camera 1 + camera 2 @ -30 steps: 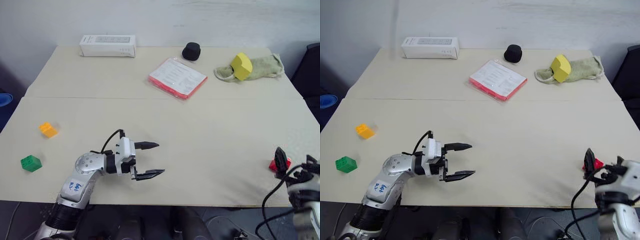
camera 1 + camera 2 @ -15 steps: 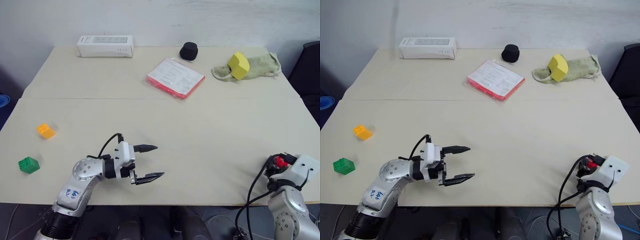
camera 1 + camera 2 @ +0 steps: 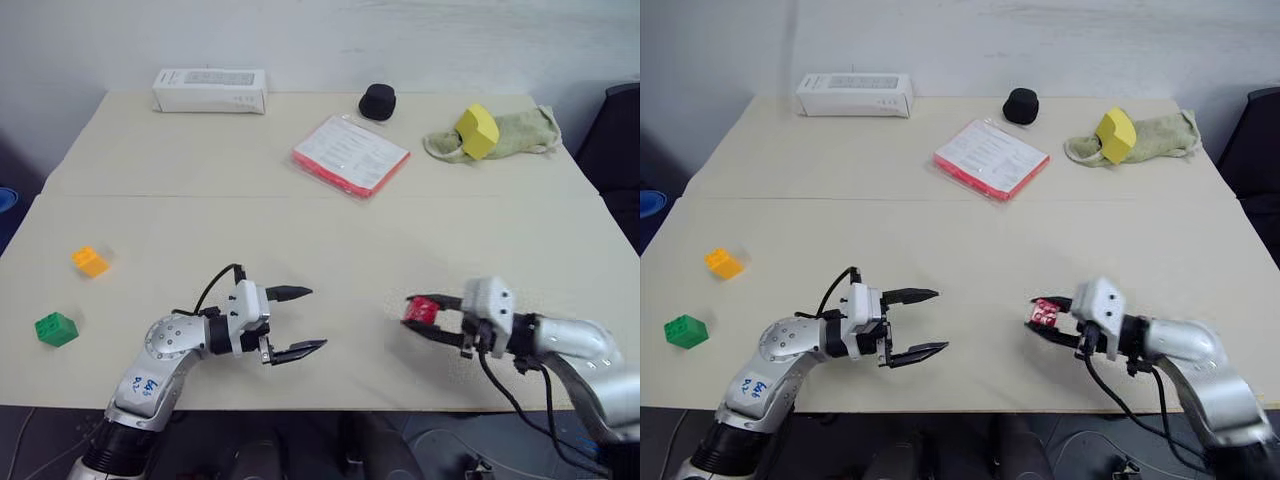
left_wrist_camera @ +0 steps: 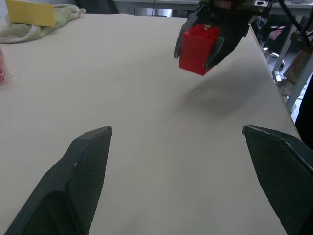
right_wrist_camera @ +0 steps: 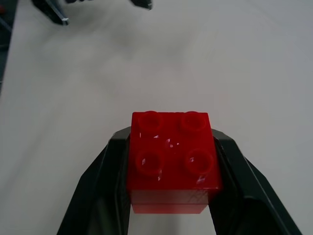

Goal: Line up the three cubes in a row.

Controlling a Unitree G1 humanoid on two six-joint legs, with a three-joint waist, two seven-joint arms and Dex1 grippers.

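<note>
Moved since a second ago: right hand (image 3: 432, 320) swung in from the worktop's right edge to the middle front, bringing the red cube (image 3: 421, 311) along – it was spread a second back and had clamped by now. Left hand (image 3: 298, 320) basically didn't budge.

Right hand: two black fingers pinching the red cube on opposite sides, studs up; the left wrist view showed it held clear of the worktop (image 3: 480, 230), shadow underneath.

Left hand: spread wide, holding nothing, hovering level over the front of the worktop and pointing toward the right hand.

Green cube (image 3: 56, 328): sat near the front left corner, untouched.

Orange-yellow cube (image 3: 91, 261): just behind the green one, also on the left, not lined up with anything.

Progress: early – one cube picked up, none placed. My guess was the red one still had to be set down, then the other two brought in beside it.

Pose: both arms low and roughly level, hands facing each other across a gap.
</note>
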